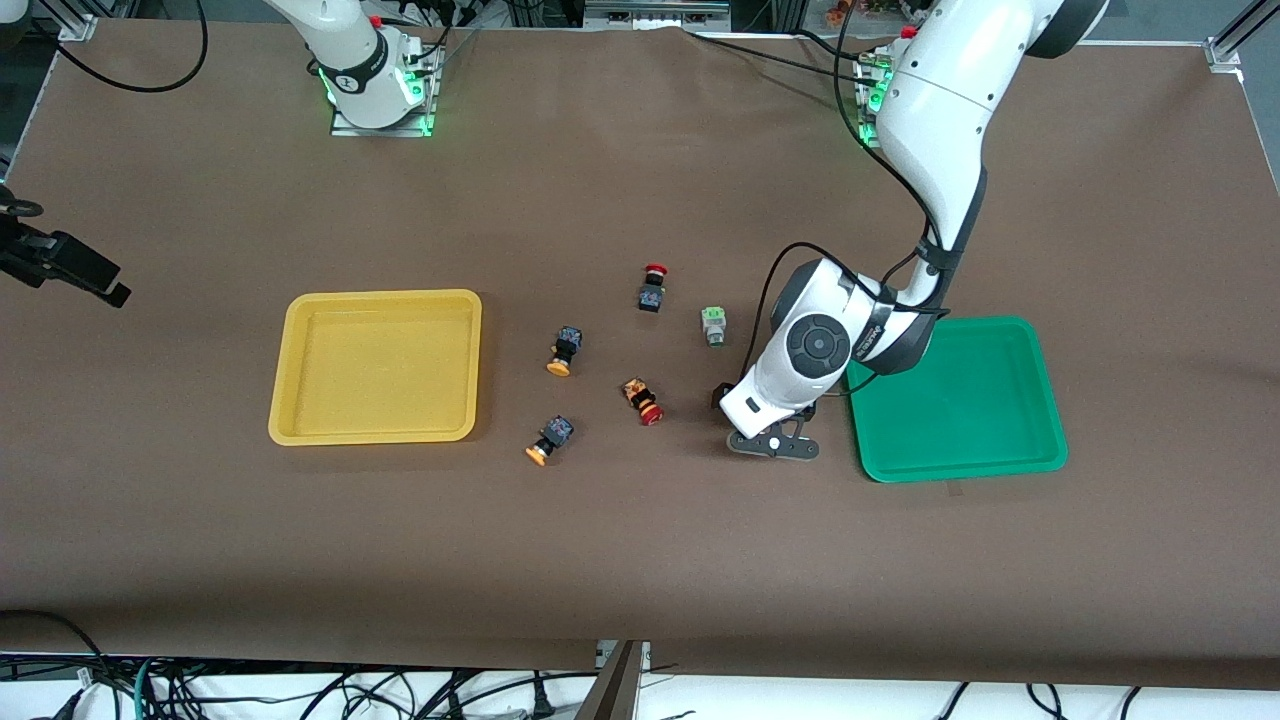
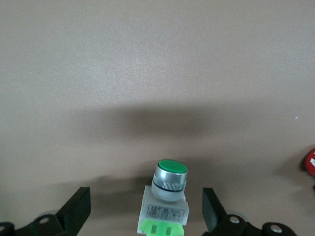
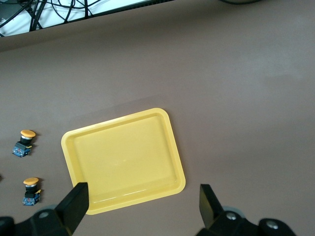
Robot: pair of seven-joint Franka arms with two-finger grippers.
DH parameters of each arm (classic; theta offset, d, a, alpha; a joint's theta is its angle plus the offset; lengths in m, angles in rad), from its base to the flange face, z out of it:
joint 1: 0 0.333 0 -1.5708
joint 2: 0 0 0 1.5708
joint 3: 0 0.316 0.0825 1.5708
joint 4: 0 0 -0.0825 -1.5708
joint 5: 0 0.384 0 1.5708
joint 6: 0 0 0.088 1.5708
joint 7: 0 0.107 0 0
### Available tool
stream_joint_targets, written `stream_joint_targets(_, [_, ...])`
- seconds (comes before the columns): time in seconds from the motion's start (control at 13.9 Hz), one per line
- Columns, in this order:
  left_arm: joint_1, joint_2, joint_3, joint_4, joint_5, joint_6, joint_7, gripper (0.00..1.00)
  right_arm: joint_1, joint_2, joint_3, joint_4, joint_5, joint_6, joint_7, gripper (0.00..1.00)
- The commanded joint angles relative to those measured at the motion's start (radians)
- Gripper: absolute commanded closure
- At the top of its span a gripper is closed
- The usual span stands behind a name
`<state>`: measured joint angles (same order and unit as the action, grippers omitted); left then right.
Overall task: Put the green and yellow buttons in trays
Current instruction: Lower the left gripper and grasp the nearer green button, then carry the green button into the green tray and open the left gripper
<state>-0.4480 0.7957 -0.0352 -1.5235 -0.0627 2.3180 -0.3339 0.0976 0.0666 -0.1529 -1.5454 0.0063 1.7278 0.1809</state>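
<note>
Left gripper (image 2: pixel 145 211): your fingers (image 2: pixel 76 209) are standing apart near a round green-capped, white-bodied pushbutton (image 2: pixel 166 199).
Right gripper (image 3: pixel 142 209): you're waiting, fingers apart, over the shallow yellow plastic tray (image 3: pixel 123 160).

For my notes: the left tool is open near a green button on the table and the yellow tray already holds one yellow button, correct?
Not quite: the front view shows the yellow tray empty. The left tool is indeed open near a green button.

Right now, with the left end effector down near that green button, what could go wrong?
1. The left end effector is open near a lying green button; closing off-centre on its round cap may roll or squirt it out.
2. A red button lies nearby toward the yellow tray; a swing that way might knock it.
3. The green tray rim is close; a low carry may clip it.
</note>
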Motion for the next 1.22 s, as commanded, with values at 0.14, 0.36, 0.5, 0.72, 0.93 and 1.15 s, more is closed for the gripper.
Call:
stream_joint_targets(0.14, [-0.012,0.004,0.011,-0.006,0.032,0.018,-0.005,0.39,-0.001,-0.005,0.001,0.001,0.006,0.001,-0.008,0.01])
stream_joint_targets(0.36, [-0.011,-0.003,0.011,-0.006,0.03,0.008,-0.007,0.8,-0.001,-0.004,0.001,0.002,0.008,0.002,-0.008,0.01])
stream_joint_targets(0.5, [-0.008,-0.009,0.009,-0.006,0.03,0.004,-0.007,0.95,-0.001,-0.004,0.001,0.002,0.008,0.002,-0.008,0.01])
stream_joint_targets(0.72, [0.04,-0.044,0.015,-0.004,0.03,-0.018,0.007,0.96,-0.004,-0.005,0.0,0.004,0.006,0.002,-0.008,0.01])
stream_joint_targets(0.93, [0.13,-0.09,0.011,-0.003,0.024,-0.074,0.142,0.94,-0.006,-0.005,0.0,0.004,0.006,0.002,-0.008,0.01])
stream_joint_targets(1.15, [0.233,-0.13,0.009,0.002,0.012,-0.153,0.306,0.91,-0.001,0.002,0.001,0.001,0.003,0.012,-0.005,0.01])
